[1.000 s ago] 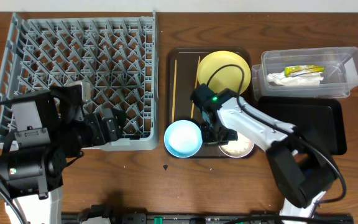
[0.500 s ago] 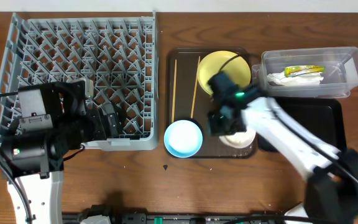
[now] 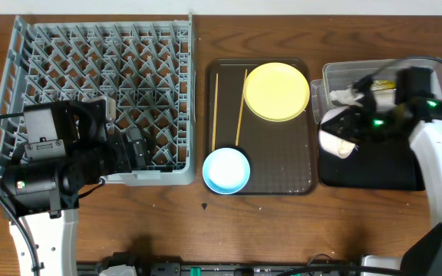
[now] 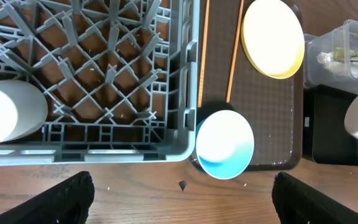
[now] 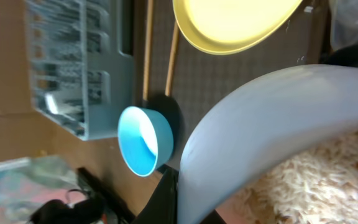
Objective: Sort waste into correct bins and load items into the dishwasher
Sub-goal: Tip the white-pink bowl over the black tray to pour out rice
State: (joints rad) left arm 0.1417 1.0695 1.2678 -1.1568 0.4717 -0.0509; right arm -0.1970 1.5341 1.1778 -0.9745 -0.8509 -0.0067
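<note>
Right gripper: fingers clamped on the rim of a tilted round white bowl holding white-beige rice-like crumbs, above the left end of a shallow black rectangular tray. Beyond them is a clear plastic rectangular tub containing a green-yellow snack wrapper and a crumpled white tissue.

Left gripper: fingers apart and empty. Just ahead is a large grey plastic dish rack with a white cup inside, and ahead-right a light blue bowl. Farther off are thin wooden chopsticks and a round yellow plate.
</note>
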